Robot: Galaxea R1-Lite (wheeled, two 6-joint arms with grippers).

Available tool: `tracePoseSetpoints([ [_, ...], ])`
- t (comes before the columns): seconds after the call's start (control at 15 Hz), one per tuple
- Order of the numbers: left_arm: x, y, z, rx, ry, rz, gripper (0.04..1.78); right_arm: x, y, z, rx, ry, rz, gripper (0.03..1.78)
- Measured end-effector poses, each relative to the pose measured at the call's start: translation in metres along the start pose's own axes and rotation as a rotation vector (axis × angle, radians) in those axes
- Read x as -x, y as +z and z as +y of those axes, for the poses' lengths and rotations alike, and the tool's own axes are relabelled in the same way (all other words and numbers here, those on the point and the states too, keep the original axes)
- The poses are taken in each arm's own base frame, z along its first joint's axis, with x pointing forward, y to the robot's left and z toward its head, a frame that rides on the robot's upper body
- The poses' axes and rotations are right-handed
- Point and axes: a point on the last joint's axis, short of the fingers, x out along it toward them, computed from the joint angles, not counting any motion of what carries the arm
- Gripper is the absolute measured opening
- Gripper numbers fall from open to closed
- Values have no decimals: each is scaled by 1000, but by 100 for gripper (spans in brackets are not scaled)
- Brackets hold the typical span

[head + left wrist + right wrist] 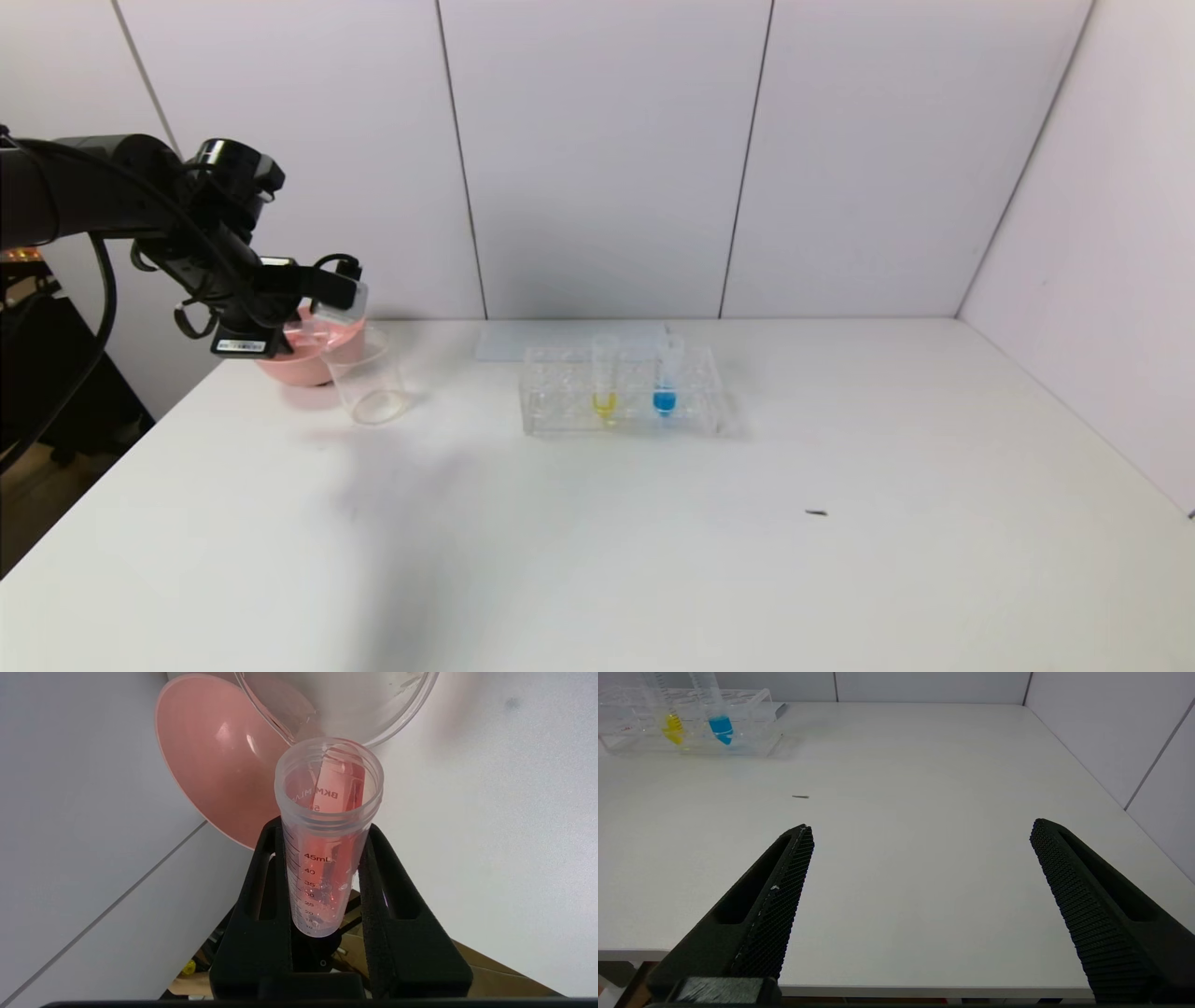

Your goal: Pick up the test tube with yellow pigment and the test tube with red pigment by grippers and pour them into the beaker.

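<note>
My left gripper (329, 291) is shut on the test tube with red pigment (327, 835) and holds it tipped, mouth towards the beaker (371, 383). The tube's inside shows a reddish tint, and its open mouth sits just at the beaker's rim (373, 732). The beaker stands at the table's far left, next to a pink bowl. The test tube with yellow pigment (605, 375) stands upright in the clear rack (560, 411); it also shows in the right wrist view (672, 721). My right gripper (920, 826) is open and empty over the table's near edge, out of the head view.
The pink bowl (294, 364) sits right behind the beaker and shows in the left wrist view (210, 765). A blue-tipped tube (666, 378) stands in the rack beside the yellow one. A pale flat sheet (523, 341) lies behind the rack. A small dark speck (817, 512) lies on the table.
</note>
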Motion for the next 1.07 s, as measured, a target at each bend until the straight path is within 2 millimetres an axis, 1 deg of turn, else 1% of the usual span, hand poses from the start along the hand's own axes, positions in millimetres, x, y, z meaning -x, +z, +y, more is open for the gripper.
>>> tracePoseSetpoints([
  [1.07, -4, 10, 0, -35, 1, 19, 44, 0, 0, 0, 0, 0, 0, 170],
])
